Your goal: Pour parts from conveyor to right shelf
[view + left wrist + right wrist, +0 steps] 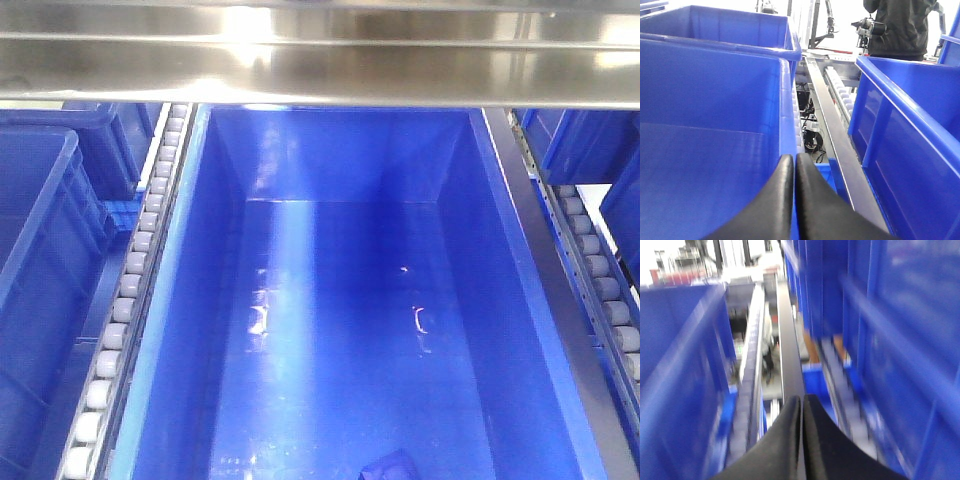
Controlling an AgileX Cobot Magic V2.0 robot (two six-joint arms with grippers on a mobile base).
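In the front view I look down into a big blue bin (520, 330) on the right shelf (320, 70), between white roller tracks (130, 290). One small blue part (390, 467) lies on the bin's floor at the near edge, cut off by the frame. In the left wrist view my left gripper (794, 157) is shut, its black fingers (775, 200) meeting just over the right rim of a blue bin (715, 100); nothing shows held. The right wrist view is blurred. There my right gripper (801, 399) is shut over a dark rail (787, 350). The conveyor is out of view.
More blue bins stand on either side (40, 260) (590, 140). A steel rail (832, 135) and rollers run between the left bins and another bin (910, 130). A person in dark clothes (900, 25) stands beyond the shelf. Tall blue bins (900, 340) line the right.
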